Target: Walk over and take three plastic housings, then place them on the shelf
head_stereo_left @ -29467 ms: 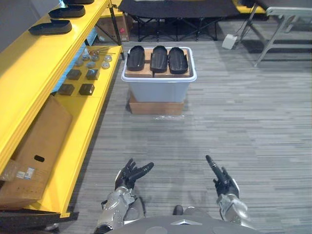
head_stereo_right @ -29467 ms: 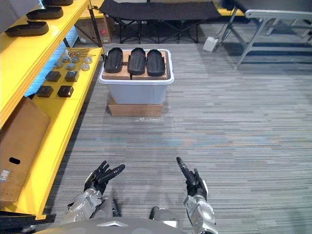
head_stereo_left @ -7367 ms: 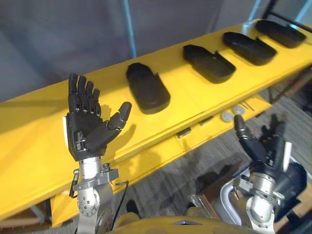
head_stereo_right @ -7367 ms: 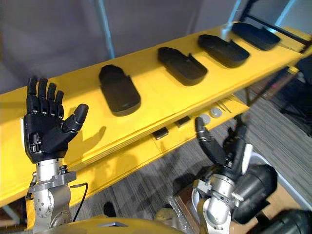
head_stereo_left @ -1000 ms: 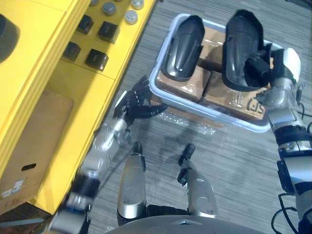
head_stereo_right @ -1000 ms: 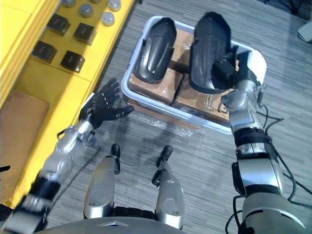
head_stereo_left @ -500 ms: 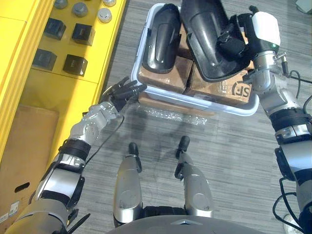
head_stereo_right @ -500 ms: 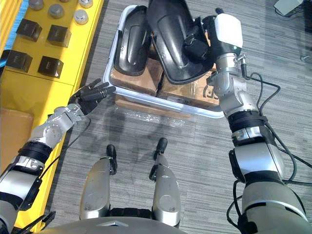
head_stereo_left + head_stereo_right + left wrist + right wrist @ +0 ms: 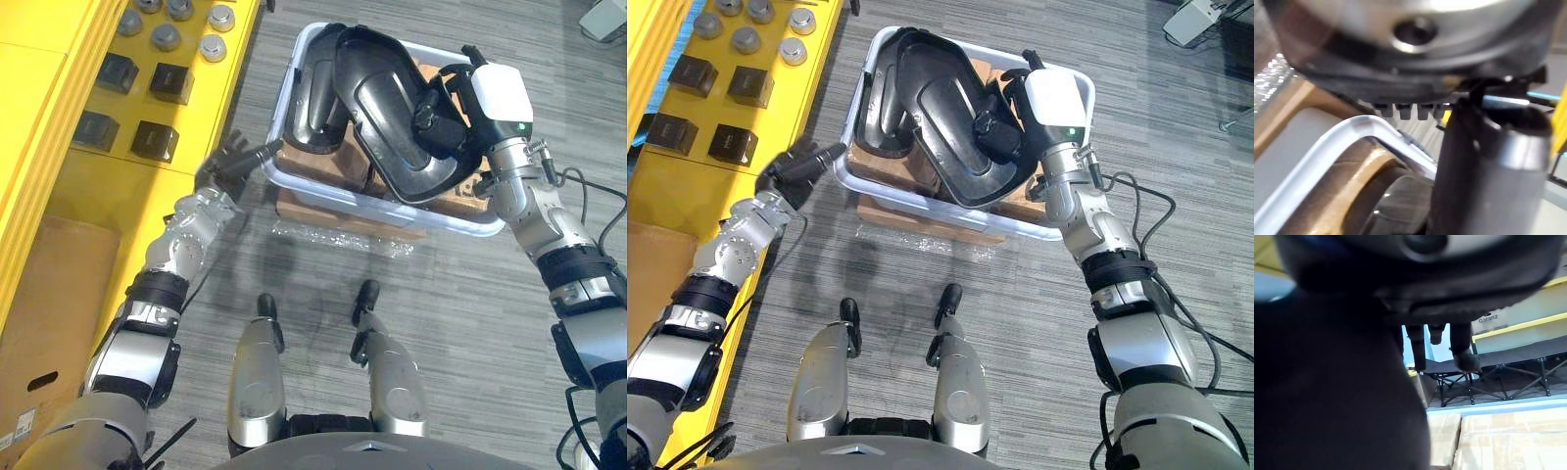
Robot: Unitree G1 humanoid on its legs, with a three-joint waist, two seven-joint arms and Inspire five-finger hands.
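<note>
My right hand [image 9: 441, 116] is shut on a black plastic housing [image 9: 397, 127], gripping one long edge. The housing hangs tilted over the white bin [image 9: 392, 211], its hollow side turned up towards my head. In the right wrist view its dark bulk [image 9: 1327, 382] lies against the curled fingers [image 9: 1460, 350]. A second black housing [image 9: 315, 93] lies on cardboard in the bin's left half, partly hidden by the held one. My left hand [image 9: 227, 162] is open, fingers straight, just off the bin's near left corner; the rim [image 9: 1352, 132] shows in the left wrist view.
A yellow shelf [image 9: 59, 196] runs along my left, carrying dark square blocks [image 9: 155, 140] and round metal parts [image 9: 214, 46]. A cardboard box [image 9: 44, 284] sits on its near end. The bin rests on a brown box on grey striped floor [image 9: 470, 323].
My right hand has lifted the housing off the bin and tipped it so its hollow side faces up. My left hand has stayed open by the bin's left corner.
</note>
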